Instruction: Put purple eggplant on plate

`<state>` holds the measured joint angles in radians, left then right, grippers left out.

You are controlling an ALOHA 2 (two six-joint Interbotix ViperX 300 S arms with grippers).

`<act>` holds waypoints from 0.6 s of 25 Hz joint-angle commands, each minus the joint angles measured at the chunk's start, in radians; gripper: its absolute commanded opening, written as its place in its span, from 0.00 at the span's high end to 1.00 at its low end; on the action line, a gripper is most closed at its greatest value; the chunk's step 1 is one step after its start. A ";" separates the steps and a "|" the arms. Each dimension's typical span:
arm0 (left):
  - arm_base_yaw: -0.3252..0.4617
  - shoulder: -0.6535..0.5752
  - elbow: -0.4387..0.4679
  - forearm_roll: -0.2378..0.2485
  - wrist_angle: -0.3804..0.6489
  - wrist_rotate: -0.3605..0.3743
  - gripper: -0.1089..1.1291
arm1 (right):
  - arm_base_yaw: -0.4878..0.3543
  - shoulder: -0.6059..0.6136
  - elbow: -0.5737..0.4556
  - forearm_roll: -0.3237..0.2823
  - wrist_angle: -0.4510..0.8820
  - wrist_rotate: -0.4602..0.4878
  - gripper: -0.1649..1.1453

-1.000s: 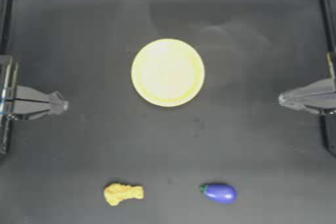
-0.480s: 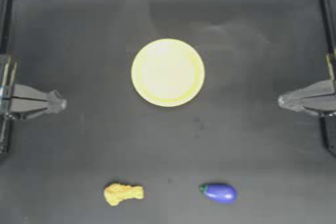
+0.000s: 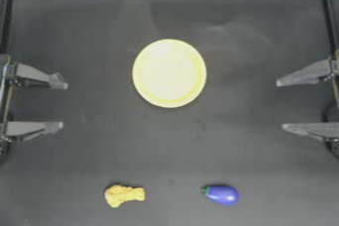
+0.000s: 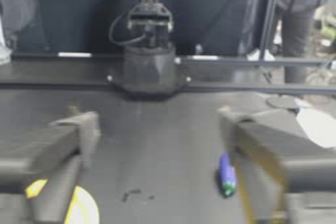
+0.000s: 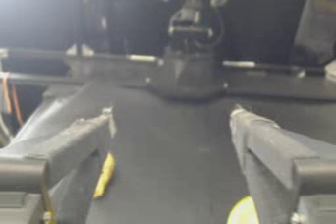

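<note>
so far nothing is done. left gripper [image 3: 61, 105], 9 o'clock edge: jaws spread, empty. yellow-orange piece [image 3: 123, 195], 7 o'clock: not part of the job. plate [image 3: 169, 73], centre, slightly toward 12: bare. purple eggplant [image 3: 221, 194], 5 o'clock, well apart from the plate, lying on the table [image 3: 79, 31]. right gripper [image 3: 281, 105], 3 o'clock edge: jaws spread, empty. remaining, as judged: reach, grasp, carry, release.
</note>
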<state>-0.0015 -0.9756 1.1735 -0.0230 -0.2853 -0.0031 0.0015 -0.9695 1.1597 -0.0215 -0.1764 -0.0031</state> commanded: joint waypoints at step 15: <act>0.003 0.009 -0.038 -0.002 0.075 0.000 0.09 | 0.064 0.301 -0.518 0.075 0.910 0.101 0.12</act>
<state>0.0000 -0.9756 1.1612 -0.0230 -0.2102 -0.0031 0.0430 -0.7148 0.7072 0.0813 0.6765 0.0721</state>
